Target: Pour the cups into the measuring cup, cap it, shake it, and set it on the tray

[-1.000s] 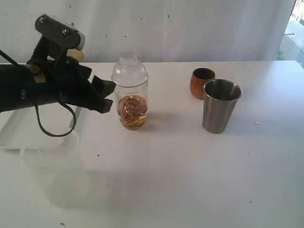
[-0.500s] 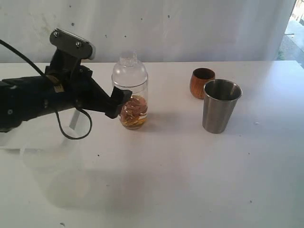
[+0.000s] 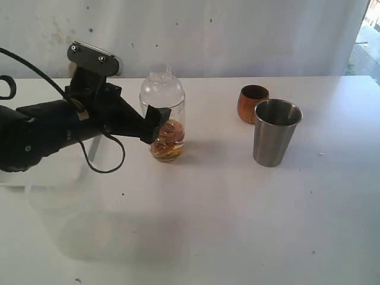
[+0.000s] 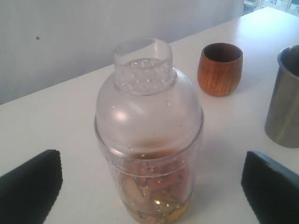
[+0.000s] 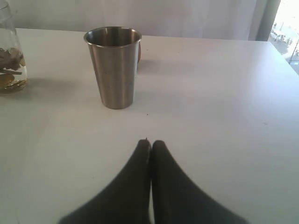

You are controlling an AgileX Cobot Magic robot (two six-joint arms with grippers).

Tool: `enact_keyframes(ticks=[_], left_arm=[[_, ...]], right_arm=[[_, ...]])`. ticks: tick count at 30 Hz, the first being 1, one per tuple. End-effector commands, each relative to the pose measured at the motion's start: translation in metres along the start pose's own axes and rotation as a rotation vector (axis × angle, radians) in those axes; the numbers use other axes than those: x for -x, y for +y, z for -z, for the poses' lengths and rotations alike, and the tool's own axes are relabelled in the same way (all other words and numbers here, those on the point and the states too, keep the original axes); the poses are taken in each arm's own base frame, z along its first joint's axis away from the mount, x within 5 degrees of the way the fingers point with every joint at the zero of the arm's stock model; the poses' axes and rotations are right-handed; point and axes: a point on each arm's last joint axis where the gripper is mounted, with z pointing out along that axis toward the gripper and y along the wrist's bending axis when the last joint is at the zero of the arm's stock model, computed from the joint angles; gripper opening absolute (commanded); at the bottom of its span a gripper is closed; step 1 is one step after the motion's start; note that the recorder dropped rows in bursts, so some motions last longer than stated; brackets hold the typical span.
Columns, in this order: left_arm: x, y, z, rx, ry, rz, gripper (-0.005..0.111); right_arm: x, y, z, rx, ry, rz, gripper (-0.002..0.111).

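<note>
The left hand (image 3: 156,122) is being held wide open around the measuring cup (image 3: 162,110), and nothing is being gripped. In the left wrist view its two dark fingers (image 4: 30,189) are being shown well apart, one on either side of the cup and clear of its wall. The measuring cup is being carried upright by the white desk (image 3: 208,225), left of the middle. It is being closed by a clear domed cap with a perforated neck, and brownish pieces are being shown in its bottom. The steel tumbler (image 3: 276,133) and the wooden cup (image 3: 253,103) are being shown upright to the right, just beside each other, the wooden cup behind, both well apart from the measuring cup. The tray (image 3: 12,175) is being largely hidden behind the left arm at the left edge. The right hand (image 5: 150,145) is being held fully closed and empty over bare desk, pointed towards the steel tumbler.
</note>
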Motion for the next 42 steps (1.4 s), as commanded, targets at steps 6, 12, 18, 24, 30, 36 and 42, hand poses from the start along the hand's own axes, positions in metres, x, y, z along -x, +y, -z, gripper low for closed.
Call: enact_keyframes(ticks=[6,12,18,24,30,36,42], left_arm=[[0.015,-0.017,0.020,-0.056,0.014,0.015,0.105],[0.027,-0.034,0.038,-0.110,0.010,0.121,0.105],[0.037,-0.030,0.071,-0.106,0.205,0.159,0.105],[0.053,-0.013,0.105,-0.024,0.444,0.229,0.100],[0.058,0.006,0.135,0.224,0.738,0.235,0.070],[0.053,0.012,0.145,0.290,0.859,0.194,0.049],[0.039,0.008,0.139,0.273,0.923,0.204,0.046]], right_arm=[[0.000,0.000,0.000,-0.005,-0.009,-0.002,0.000],[0.000,0.000,0.000,-0.005,-0.007,0.004,0.000],[0.000,0.000,0.000,-0.005,-0.007,0.004,0.000],[0.000,0.000,0.000,-0.005,-0.007,0.004,0.000],[0.000,0.000,0.000,-0.005,-0.007,0.004,0.000],[0.000,0.000,0.000,-0.005,-0.007,0.004,0.000],[0.000,0.000,0.000,-0.005,-0.007,0.004,0.000]])
